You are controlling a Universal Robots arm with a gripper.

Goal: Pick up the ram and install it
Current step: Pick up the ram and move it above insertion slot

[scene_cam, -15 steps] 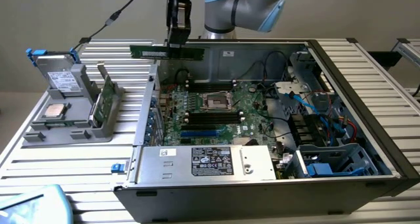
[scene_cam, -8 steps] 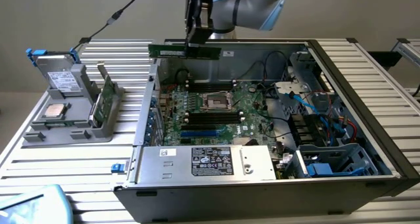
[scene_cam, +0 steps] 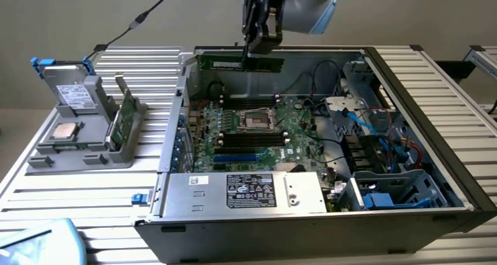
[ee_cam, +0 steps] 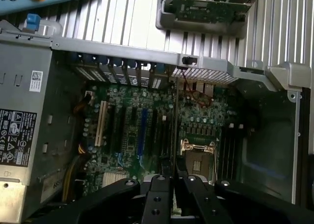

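The ram [scene_cam: 221, 63] is a long, narrow green stick. It hangs level over the inside of the open computer case [scene_cam: 435, 102], and my gripper [scene_cam: 253, 55] is shut on its top edge near the middle. In the wrist view the ram [ee_cam: 175, 130] shows edge-on as a thin line running out from between the black fingers [ee_cam: 156, 194] of my gripper [ee_cam: 175, 181]. Below it lies the motherboard [scene_cam: 295, 151], with its CPU socket [scene_cam: 255, 120] between two banks of black memory slots [scene_cam: 250, 102]. These slots also appear beside the CPU socket [ee_cam: 198, 157] in the wrist view.
A grey parts holder [scene_cam: 78, 154] stands at the exterior view's left with a hard drive [scene_cam: 76, 95], a processor [scene_cam: 64, 131] and a broader green card [scene_cam: 121, 122]. The power supply [scene_cam: 248, 192] and blue drive cage [scene_cam: 388, 196] fill the case's near side. Cables [scene_cam: 365, 125] run along its right.
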